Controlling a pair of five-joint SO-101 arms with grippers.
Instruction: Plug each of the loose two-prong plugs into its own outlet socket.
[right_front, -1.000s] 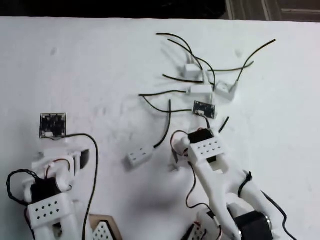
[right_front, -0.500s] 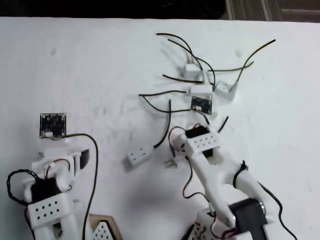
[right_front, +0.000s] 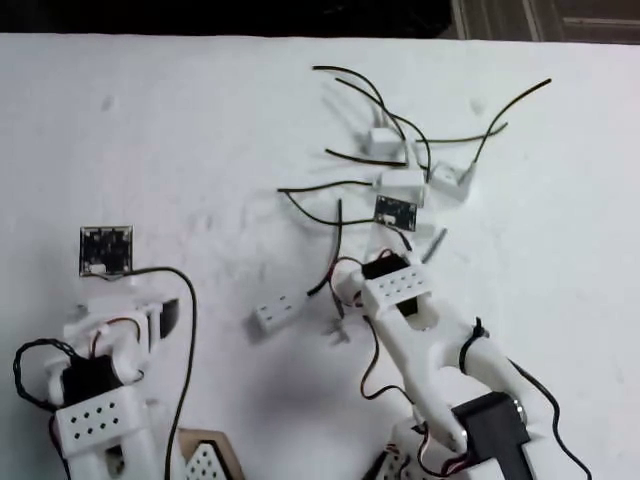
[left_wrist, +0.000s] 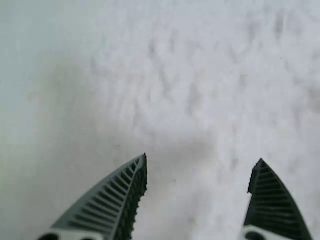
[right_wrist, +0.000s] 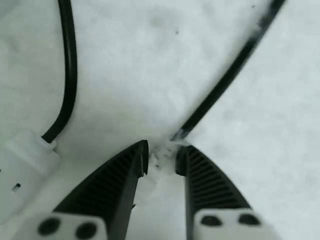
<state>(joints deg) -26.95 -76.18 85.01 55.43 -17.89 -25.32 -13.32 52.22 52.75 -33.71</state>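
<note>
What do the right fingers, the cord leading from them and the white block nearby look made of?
Right fingers: likely matte black plastic; fine ridged lines suggest 3D printing. Cord: black, smooth, faintly shiny sheath, probably rubber or vinyl. White block: smooth with rounded edges, probably moulded hard plastic. The plug they pinch: white, too hidden to judge.

right tool (right_wrist: 161, 158): gripped plug (right_wrist: 164, 150) blurred | socket block (right_wrist: 20, 170): cut by edge | left arm (right_front: 95, 400): base cropped

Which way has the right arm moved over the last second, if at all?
Yes. In the high view the right arm has swung left, closer to the white socket block, which has stayed put.
</note>
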